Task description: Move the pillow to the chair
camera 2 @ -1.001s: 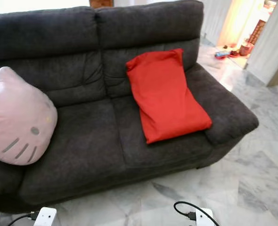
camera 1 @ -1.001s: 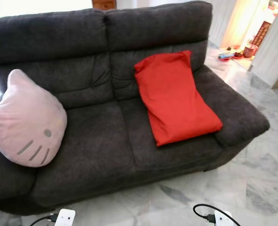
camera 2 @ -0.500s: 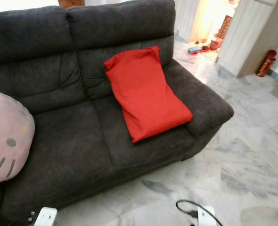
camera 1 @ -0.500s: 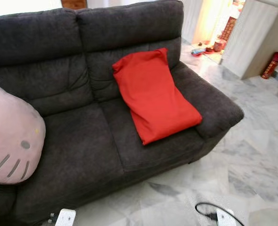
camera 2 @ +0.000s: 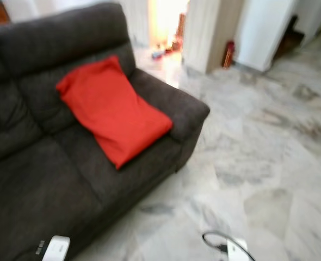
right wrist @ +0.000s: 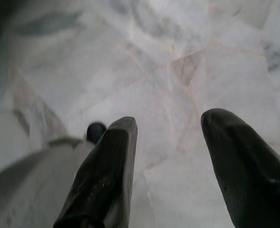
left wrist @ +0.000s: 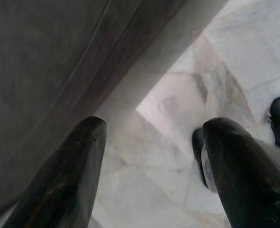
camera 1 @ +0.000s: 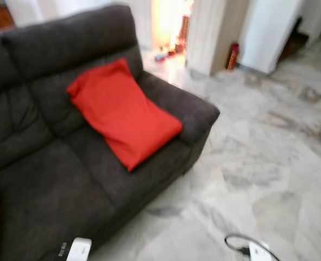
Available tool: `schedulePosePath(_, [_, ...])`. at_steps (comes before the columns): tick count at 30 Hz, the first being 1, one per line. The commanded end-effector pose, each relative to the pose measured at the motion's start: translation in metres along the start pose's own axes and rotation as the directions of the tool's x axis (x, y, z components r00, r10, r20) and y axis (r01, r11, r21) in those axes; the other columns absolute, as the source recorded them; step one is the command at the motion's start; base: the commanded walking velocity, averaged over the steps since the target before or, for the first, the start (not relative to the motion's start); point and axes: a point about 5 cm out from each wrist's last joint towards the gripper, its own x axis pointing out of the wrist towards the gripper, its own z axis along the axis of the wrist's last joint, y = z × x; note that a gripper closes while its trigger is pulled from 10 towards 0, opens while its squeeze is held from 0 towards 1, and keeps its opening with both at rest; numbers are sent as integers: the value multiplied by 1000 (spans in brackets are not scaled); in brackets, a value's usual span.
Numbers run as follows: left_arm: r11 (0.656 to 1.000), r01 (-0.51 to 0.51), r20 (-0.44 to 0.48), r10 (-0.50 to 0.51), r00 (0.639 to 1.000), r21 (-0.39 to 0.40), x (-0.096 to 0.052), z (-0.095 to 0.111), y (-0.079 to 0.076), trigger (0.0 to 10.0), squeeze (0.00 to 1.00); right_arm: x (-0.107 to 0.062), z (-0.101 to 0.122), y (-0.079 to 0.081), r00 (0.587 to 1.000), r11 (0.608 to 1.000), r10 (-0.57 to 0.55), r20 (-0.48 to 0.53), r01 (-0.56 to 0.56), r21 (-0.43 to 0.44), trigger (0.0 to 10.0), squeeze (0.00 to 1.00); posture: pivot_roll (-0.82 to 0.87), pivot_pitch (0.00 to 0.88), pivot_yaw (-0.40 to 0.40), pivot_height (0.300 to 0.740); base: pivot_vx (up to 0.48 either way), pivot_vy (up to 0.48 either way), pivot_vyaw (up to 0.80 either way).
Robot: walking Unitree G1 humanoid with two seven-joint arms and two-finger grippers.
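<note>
White-grey marble floor (camera 1: 269,179) spreads open from 1 to 5 o'clock, running to a lit doorway (camera 1: 168,24) at 12. No writing is legible. The red pillow (camera 1: 122,111) leans on the dark grey sofa (camera 1: 46,179) beside its armrest (camera 1: 190,111) at 11. Left gripper (left wrist: 152,142) and right gripper (right wrist: 168,137) hang over the floor, fingers spread, holding nothing.

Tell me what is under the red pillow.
The red pillow lies on the dark sofa's right seat cushion, its top leaning against the backrest. Anything beneath it is covered.
</note>
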Motion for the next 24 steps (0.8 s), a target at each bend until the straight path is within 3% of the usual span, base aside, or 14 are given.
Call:
schedulePosePath(1, [1000, -15, -28, 15, 999, 5, -1, -5, 7, 10000, 0, 0, 1, 4, 1000, 1000, 10, 4, -10, -2, 10000, 0, -65, 0, 8, 740, 0, 0, -800])
schedulePosePath(11, [1000, -15, -7, 15, 1000, 7, 1, 7, 11, 10000, 0, 0, 0, -1, 1000, 1000, 4, 5, -4, -4, 10000, 0, -67, 0, 8, 740, 0, 0, -800])
schedulePosePath(24, [1000, 9, -24, -8, 1000, 13, 0, -2, -5, 10000, 0, -2, -6, -4, 1000, 1000, 6, -4, -6, -15, 10000, 0, -69, 0, 6, 740, 0, 0, -800])
